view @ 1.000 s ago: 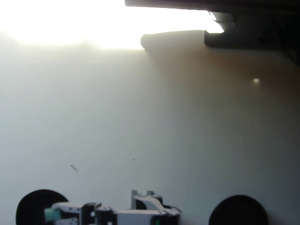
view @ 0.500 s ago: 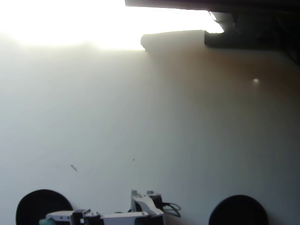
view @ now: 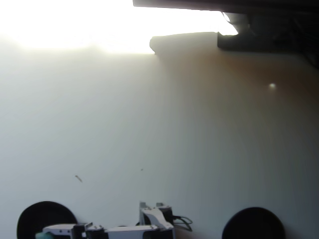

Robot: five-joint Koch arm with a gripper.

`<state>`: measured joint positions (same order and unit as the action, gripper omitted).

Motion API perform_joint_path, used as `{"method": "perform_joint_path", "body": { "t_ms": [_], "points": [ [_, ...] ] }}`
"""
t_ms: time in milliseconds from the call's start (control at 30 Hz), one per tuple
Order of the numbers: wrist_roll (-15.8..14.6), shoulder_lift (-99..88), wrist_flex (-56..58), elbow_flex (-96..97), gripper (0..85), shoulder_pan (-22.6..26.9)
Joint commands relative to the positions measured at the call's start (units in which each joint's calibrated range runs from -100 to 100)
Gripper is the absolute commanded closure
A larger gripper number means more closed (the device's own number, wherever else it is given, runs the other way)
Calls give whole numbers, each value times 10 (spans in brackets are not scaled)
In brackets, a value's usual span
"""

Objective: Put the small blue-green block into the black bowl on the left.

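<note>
At the bottom edge of the overhead view, the black bowl (view: 45,216) sat in the left corner, partly cut off by the frame, and everything else was placed from it. The white gripper (view: 44,232) reached in from the right and hung over the bowl's lower part, its tip overlapping the dark interior. A sliver of the small blue-green block (view: 41,235) showed at that tip, right against the frame's edge, so the block was over the bowl and apparently at the gripper's end; whether it was resting inside or held above the bottom could not be told. Nor could the jaws be read: only one pale finger showed, so whether they were spread or pressed on the block was unclear. The arm (view: 134,229) stretched away to the right of the bowl along the bottom edge, and the other black bowl (view: 253,224) lay far to the right, well apart. The white table (view: 159,124) beyond the bowl was bare and washed out by glare. The risk, judging from this, was a release too near the rim: the tiny cube could bounce out, or cling to a finger and be dragged out when the arm pulled back.
</note>
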<state>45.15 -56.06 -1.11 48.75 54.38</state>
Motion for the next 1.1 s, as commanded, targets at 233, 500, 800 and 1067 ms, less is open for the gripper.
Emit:
{"method": "perform_joint_path", "body": {
  "t_ms": [233,500,800,1067],
  "points": [
    [7,-8,-8,-31,560,-6],
    [-11,-52,-4,-37,560,-17],
    [-92,-161,-23,-61,561,-108],
    [-191,-255,17,-28,561,-233]
  ]
}}
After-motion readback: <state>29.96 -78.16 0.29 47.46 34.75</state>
